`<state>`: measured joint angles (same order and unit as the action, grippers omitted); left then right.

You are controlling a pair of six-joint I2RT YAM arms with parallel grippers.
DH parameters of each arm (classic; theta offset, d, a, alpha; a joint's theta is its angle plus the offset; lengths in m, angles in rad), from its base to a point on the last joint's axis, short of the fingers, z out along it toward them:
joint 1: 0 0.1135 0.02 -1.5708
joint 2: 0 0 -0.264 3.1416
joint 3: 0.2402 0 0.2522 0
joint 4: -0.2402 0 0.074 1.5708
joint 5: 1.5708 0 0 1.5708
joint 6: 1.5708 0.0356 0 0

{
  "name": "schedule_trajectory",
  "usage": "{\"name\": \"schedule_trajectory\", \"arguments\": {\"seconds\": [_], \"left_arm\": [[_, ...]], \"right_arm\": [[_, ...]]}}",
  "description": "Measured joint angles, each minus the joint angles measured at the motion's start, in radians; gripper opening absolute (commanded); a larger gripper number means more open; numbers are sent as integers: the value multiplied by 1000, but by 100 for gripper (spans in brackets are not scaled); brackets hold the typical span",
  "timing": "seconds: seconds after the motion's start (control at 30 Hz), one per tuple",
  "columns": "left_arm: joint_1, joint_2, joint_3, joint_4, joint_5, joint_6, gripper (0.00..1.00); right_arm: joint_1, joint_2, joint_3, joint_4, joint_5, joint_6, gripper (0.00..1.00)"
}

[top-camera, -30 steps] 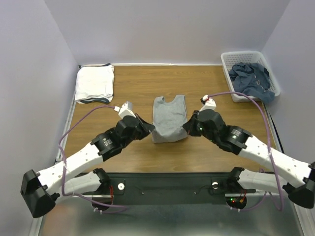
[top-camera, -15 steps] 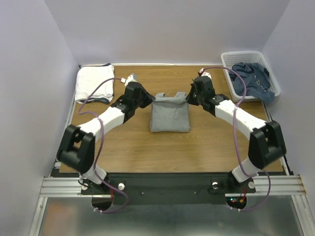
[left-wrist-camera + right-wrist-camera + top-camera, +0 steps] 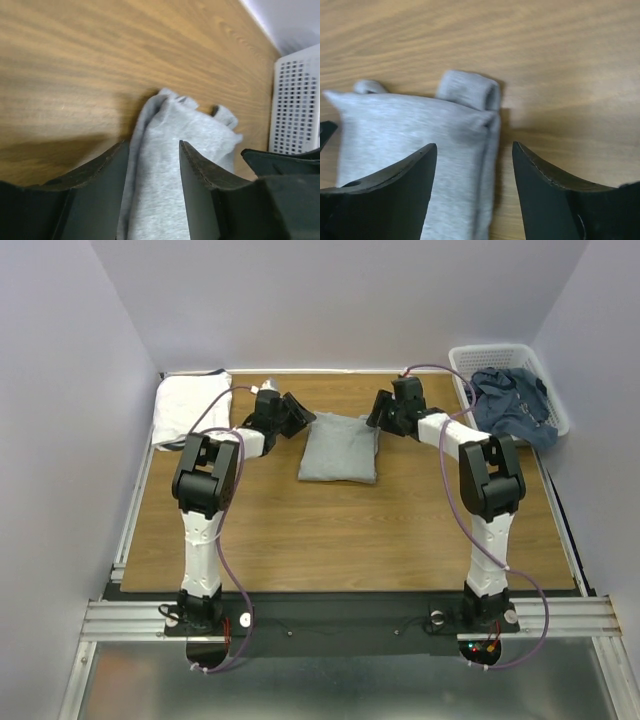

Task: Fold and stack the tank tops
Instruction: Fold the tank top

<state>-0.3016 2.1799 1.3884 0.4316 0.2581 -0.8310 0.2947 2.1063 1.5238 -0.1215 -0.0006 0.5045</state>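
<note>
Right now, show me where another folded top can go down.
Widest bare patch: the table's near middle, from the grey tank top to the near edge. Crowded: the far strip, where the left pincer and right pincer flank the top, the white folded stack fills the left corner, the basket the right.

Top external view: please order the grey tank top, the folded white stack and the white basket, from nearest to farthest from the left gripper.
1. Grey tank top, just right of the left gripper, mid-table.
2. Folded white stack, far left corner.
3. White basket, far right corner.
</note>
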Motion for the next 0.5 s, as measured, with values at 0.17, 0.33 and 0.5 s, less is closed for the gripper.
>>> {"name": "schedule_trajectory", "arguments": {"seconds": [0.17, 0.33, 0.5], "left_arm": [[8, -87, -4, 20, -5, 29, 57], [4, -271, -36, -29, -77, 66, 48], [-17, -397, -82, -105, -175, 83, 45]], "right_arm": [[2, -43, 33, 0, 5, -11, 69], [15, -182, -60, -16, 22, -6, 54], [110, -319, -174, -27, 74, -3, 47]]}}
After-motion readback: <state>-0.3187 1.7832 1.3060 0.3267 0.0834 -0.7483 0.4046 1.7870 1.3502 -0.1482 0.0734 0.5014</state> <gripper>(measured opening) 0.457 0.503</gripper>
